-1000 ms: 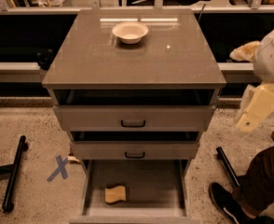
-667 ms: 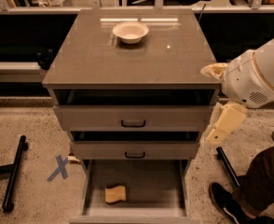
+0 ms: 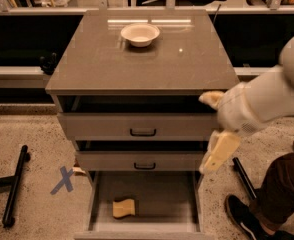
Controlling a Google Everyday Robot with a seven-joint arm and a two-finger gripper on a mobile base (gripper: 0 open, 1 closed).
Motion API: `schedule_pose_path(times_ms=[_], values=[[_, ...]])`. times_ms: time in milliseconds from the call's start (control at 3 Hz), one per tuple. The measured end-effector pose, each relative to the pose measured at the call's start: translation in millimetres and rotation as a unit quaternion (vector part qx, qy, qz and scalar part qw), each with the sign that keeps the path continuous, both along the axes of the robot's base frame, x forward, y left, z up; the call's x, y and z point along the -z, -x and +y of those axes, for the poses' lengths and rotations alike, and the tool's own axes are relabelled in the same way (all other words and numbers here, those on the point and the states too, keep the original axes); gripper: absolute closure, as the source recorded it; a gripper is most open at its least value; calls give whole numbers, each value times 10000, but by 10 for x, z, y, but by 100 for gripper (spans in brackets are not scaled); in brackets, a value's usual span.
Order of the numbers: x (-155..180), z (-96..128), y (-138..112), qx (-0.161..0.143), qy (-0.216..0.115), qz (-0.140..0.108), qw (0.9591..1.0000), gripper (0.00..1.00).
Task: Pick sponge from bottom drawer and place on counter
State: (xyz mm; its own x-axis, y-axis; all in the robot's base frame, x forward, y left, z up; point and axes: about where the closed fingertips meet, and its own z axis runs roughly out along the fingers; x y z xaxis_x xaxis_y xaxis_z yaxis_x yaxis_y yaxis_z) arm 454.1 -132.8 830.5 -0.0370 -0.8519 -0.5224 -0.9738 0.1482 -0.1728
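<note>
The yellow-tan sponge [image 3: 124,208] lies on the floor of the open bottom drawer [image 3: 162,196], near its front left. The grey-brown counter [image 3: 137,64] tops the cabinet, with a cream bowl [image 3: 140,34] at its back. My gripper [image 3: 205,134] comes in from the right on a white arm. It hangs in front of the cabinet's right edge, level with the two upper drawers, above and to the right of the sponge. Its two cream fingers [image 3: 221,151] stand apart with nothing between them.
The two upper drawers [image 3: 143,132] with dark handles stand slightly pulled out. A person's leg and shoe [image 3: 267,204] are at the lower right, beside a black bar [image 3: 244,178]. A black stand leg [image 3: 14,185] and a blue tape X [image 3: 63,180] are on the floor at left.
My arm has swung left and down, from the right edge of the view to the front right of the cabinet. The sponge and the drawers have not moved.
</note>
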Motion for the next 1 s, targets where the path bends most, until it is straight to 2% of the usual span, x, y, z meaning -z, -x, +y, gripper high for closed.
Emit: schedule_pose_path(times_ms=[333,667,1000], values=[[733,216,-133,-218,-205,223,9993,0],[733,216,-133,-218,-204,223,9993,0],[1096,199,-194,-276,80,240,9993,0]])
